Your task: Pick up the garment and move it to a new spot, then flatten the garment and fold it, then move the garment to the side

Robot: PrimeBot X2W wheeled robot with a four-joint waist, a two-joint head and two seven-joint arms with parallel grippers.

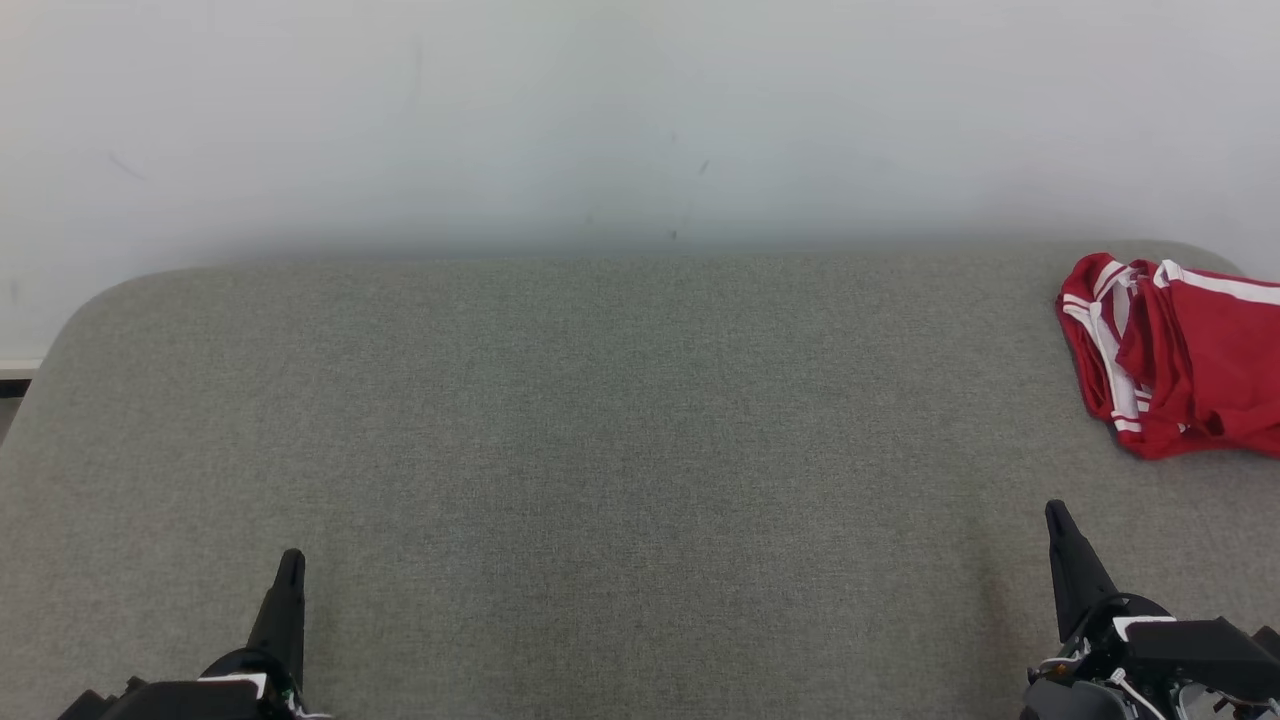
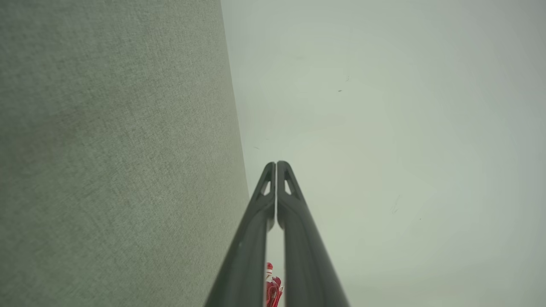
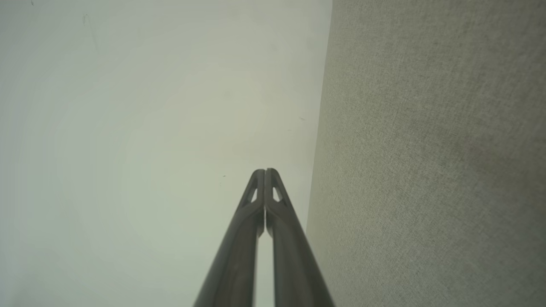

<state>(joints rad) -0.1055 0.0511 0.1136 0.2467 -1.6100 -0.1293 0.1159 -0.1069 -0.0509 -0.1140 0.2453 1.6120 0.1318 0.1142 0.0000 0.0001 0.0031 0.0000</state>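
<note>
The place looks like a plain test room or a lab corner; more exactly it cannot be told. A wide surface [image 1: 640,450] covered with grey-green woven cloth, with rounded corners at 10 and 2 o'clock, stands directly against a plain white wall [image 1: 400,120] at 12 o'clock. The wall carries some small dark scuff marks [image 1: 703,167]. At 9 o'clock a pale strip [image 1: 18,368], maybe a skirting board, runs under the wall. A red garment [image 1: 1200,360] with white stripes lies folded into a bundle on the cloth at 3 o'clock.
</note>
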